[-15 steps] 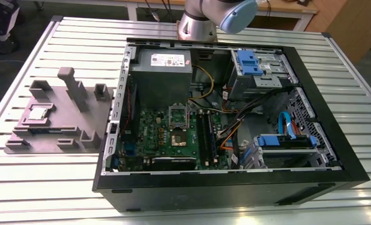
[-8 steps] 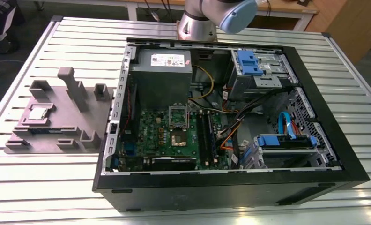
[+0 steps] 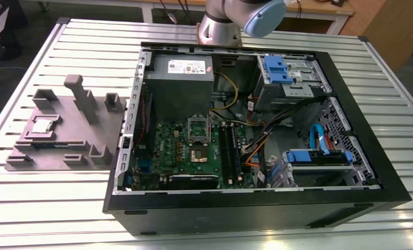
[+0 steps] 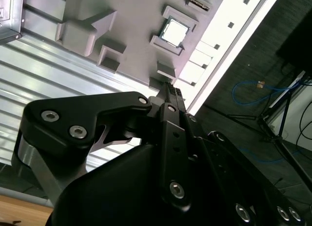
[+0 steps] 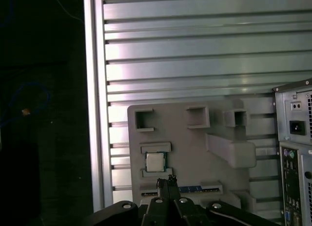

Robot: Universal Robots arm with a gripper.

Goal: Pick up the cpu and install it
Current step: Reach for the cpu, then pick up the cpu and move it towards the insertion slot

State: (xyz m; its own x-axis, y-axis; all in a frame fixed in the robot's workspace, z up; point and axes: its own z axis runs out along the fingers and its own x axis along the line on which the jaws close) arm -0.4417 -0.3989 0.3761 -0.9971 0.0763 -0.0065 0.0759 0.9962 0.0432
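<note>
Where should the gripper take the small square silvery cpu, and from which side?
Probably from straight above, on the two opposite edges not flanked by ridges: the small square silvery cpu lies flat in the grey plastic fixture, ridges against two sides.

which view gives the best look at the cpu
The second wrist view: the cpu appears largest there, its silvery top clear in the grey fixture. The first wrist view shows it smaller, the exterior view smaller still.

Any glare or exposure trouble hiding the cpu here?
Second wrist view: table edge beside the fixture blown out white; cpu glints but is distinct. First wrist view: bright bands on the table slats, dark floor. Exterior view: even light, computer case interior shadowed.
</note>
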